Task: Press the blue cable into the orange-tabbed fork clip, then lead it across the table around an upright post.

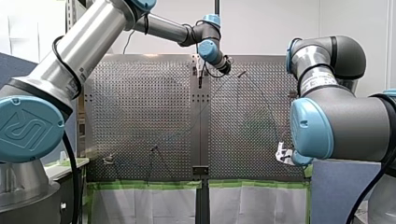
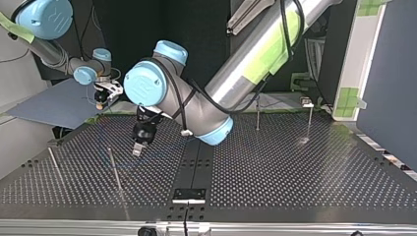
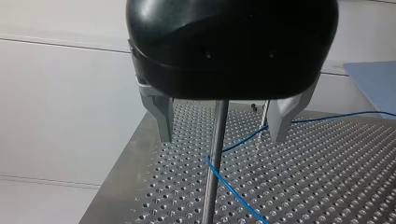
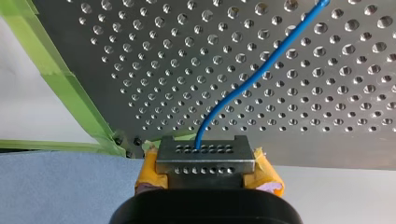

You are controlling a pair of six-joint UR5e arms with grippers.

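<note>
**Step in hand:** routing the blue cable [image 3: 238,193] around the upright post [image 3: 218,126].

**Present state**
- Our left hand [image 3: 221,138] hangs over the post. Its metal fingers [image 3: 162,119] are spread wide, one on each side of the post, and hold nothing.
- The cable kinks at the post just under those fingers. From there it runs off both ways over the counter [image 3: 327,186].
- Our right hand [image 4: 201,156] is clamped on the cable at the counter's edge. The cable leaves from between its yellow pads [image 4: 266,175] and lies in a loose wave across the perforations.
- We cannot make out the fork clip in any view, so we cannot confirm that the cable is seated there.

**Procedure, as we judge it**
1. Take up the slack gently with the right hand, so that the cable draws snug against the post without riding up it.
2. Hold the left fingers clear of the post; contact could bend it.
3. Keep the cable low on the post, near the counter.
</note>
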